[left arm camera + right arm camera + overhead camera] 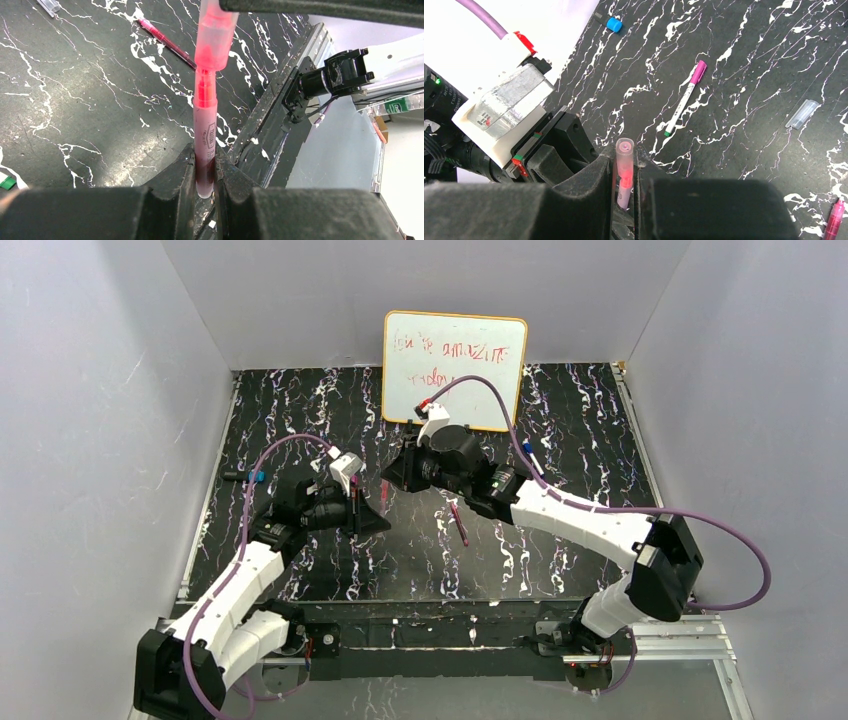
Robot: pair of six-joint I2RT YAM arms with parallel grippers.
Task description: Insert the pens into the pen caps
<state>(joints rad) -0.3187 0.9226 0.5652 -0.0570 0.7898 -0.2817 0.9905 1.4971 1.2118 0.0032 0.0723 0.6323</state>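
Out in front of the whiteboard (455, 370): pink pen (204, 135) roughly upright, nib end partway inside a translucent pink cap (216, 35). Farther out from the board, magenta pen (458, 522) lying flat. Way off the board's left side, blue cap (258, 477).

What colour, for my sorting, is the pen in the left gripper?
Pink pen, best in the left wrist view.

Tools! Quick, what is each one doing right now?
Left tool: shut on the pink pen.
Right tool: shut on the pen cap.
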